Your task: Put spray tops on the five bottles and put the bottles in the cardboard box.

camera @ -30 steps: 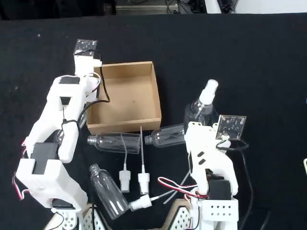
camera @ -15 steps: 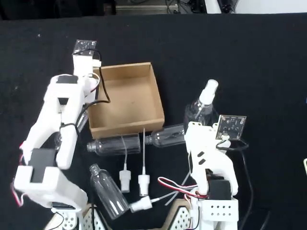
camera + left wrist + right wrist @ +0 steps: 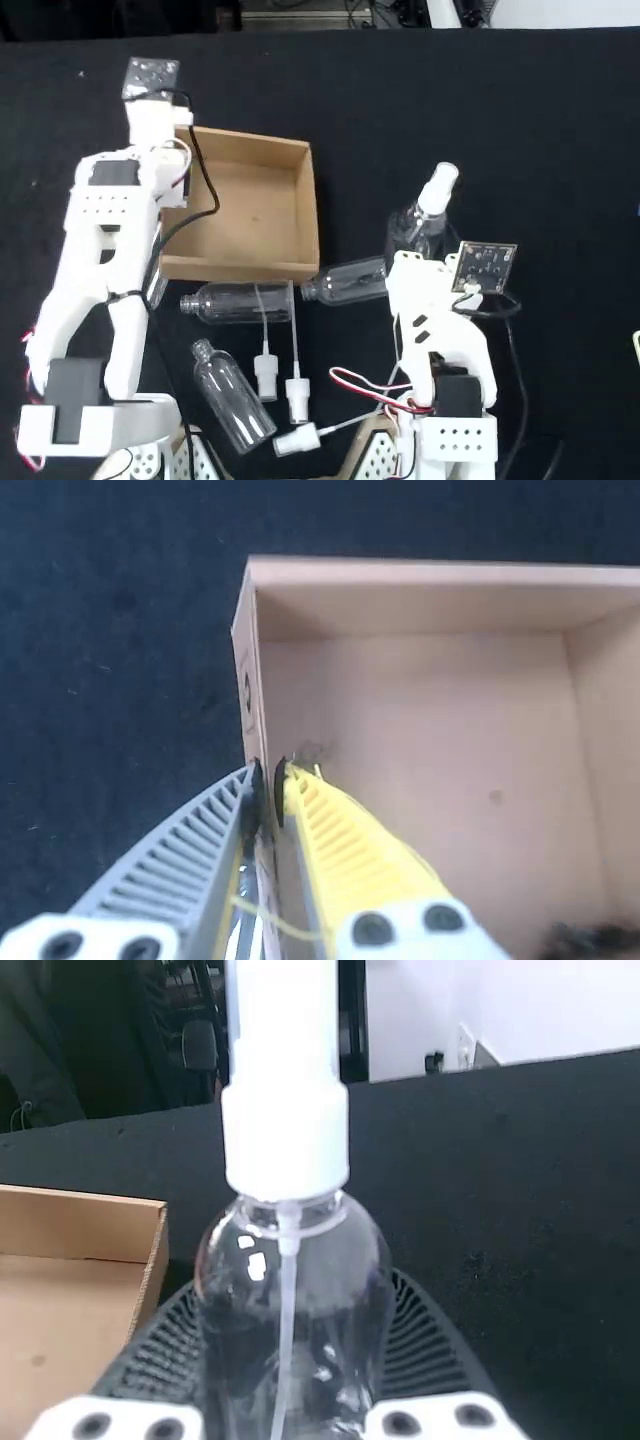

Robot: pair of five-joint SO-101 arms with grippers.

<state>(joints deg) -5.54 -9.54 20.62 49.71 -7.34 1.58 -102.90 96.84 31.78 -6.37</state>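
From the high view, the left arm reaches to the cardboard box at its outer wall. The right arm holds a capped bottle upright beside the box. 4 open bottles lie on the black table near the box, with 3 loose spray tops among them.

In the left wrist view, the left gripper is pinched narrow on the box's wall.

In the right wrist view, the right gripper clasps the capped bottle around its body.
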